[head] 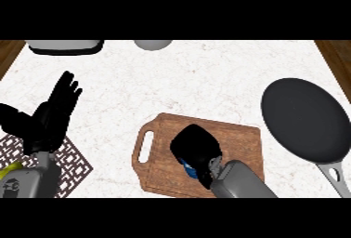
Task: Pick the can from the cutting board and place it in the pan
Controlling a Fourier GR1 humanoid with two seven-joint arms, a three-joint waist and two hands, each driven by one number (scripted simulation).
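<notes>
- Can: blue, mostly hidden under right hand, sits on cutting board.
- R hand fingers curled round the can.
- Pan: dark, to the board's right, handle toward view's lower edge.
- L hand: at left, fingers straight and apart, above patterned mat.
- Tabletop: white marble.

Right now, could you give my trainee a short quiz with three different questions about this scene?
1. True or false: the can already lies in the pan.
2. Which hand has its fingers curled over the can? A) left hand B) right hand
3. Fill in: the can sits on the ____.

Key: 1 false, it is on the cutting board. 2 B. 3 cutting board.
</notes>
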